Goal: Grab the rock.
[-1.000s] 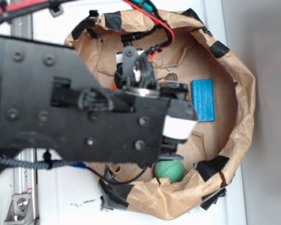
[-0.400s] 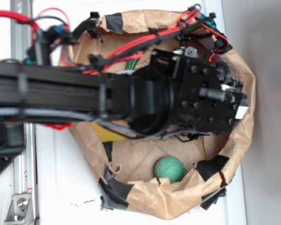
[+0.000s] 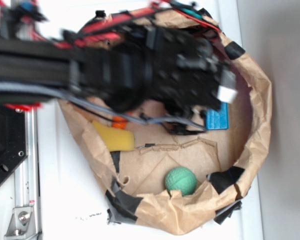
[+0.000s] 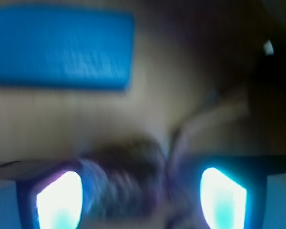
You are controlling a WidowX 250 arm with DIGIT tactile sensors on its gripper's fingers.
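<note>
In the blurred wrist view, the gripper [image 4: 140, 200] stands wide open, holding nothing; the rock [image 4: 126, 164] lies between its fingers [image 4: 59, 200], with a blue block [image 4: 62, 50] beyond.

Exterior view: camera mounted overhead, looking straight down on the brown paper bowl [image 3: 255, 100] from well above, so the whole rim is in frame; the robot arm [image 3: 140, 70] enters from the left edge and covers the bowl's upper half. Wrist view: camera on the arm, facing the bowl's floor from very close, heavily blurred; the two glowing fingertips [image 4: 59, 200] of the gripper [image 4: 140, 200] stand along its bottom edge. Shared region: the blue card [image 3: 218, 117] [image 4: 62, 47], seen just right of the arm in the exterior view, fills the upper left of the wrist view, with the surrounding brown floor.
</note>
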